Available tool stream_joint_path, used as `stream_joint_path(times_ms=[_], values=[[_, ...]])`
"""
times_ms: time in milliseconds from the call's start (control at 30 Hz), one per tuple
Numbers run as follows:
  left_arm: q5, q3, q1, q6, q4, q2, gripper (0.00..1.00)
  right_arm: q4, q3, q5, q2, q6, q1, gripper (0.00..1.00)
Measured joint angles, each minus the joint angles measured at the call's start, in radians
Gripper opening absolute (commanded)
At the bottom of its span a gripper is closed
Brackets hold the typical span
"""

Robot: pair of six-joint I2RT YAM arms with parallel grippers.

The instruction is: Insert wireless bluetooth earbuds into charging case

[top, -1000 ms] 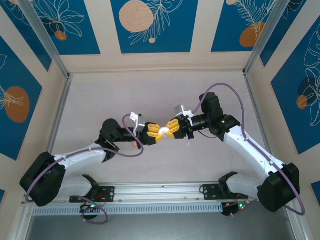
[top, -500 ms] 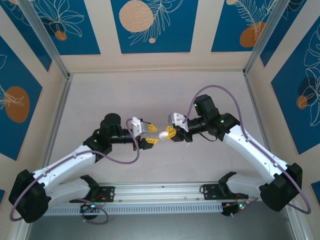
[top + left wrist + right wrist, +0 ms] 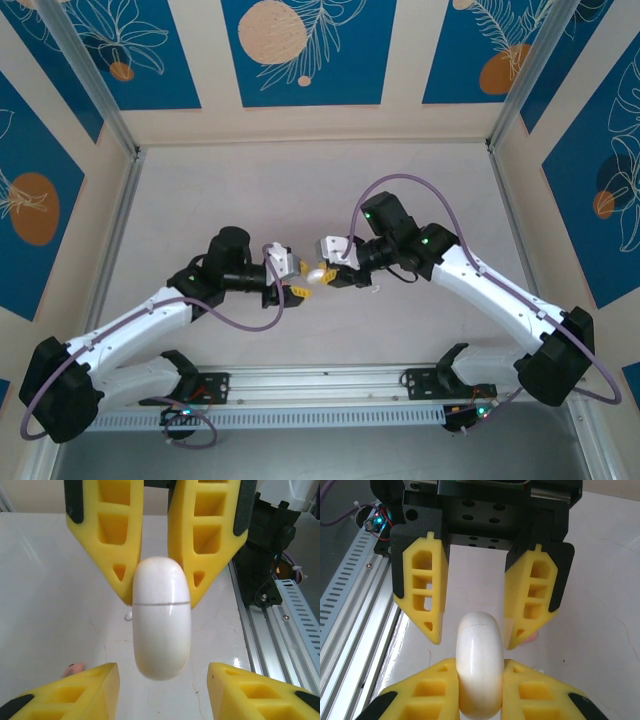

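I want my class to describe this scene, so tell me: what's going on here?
The right gripper is shut on a pale case and seems to hold it clear of the table. The case looks closed, with a seam line across it. The left gripper is open, with a finger on either side of the case's free end. A small pink piece, perhaps an earbud, lies on the table.
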Motion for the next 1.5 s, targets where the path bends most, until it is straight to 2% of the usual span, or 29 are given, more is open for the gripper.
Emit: stream_joint_path(times_ms=[233, 600, 633, 767, 833, 1300, 1500], values=[[0.015, 0.008, 0.0, 0.0, 0.0, 0.004, 0.41, -0.002, 0.011, 0.0, 0.04, -0.005, 0.024, 0.12], [0.016, 0.01, 0.0, 0.019, -0.015, 0.004, 0.16, -0.009, 0.027, 0.004, 0.063, -0.007, 0.034, 0.12], [0.016, 0.01, 0.0, 0.019, -0.017, 0.004, 0.16, -0.01, 0.027, 0.004, 0.063, -0.007, 0.034, 0.13], [0.013, 0.01, 0.0, 0.018, -0.014, 0.003, 0.15, -0.008, 0.027, 0.006, 0.063, -0.005, 0.034, 0.34], [0.014, 0.01, 0.0, 0.018, -0.014, 0.003, 0.16, 0.0, 0.027, 0.006, 0.062, 0.002, 0.031, 0.37], [0.004, 0.01, 0.003, -0.001, 0.027, 0.002, 0.15, 0.087, -0.016, -0.051, 0.031, 0.074, -0.037, 0.38], [0.014, 0.009, 0.005, -0.012, 0.034, -0.002, 0.15, 0.166, -0.049, -0.063, -0.005, 0.132, -0.12, 0.38]])
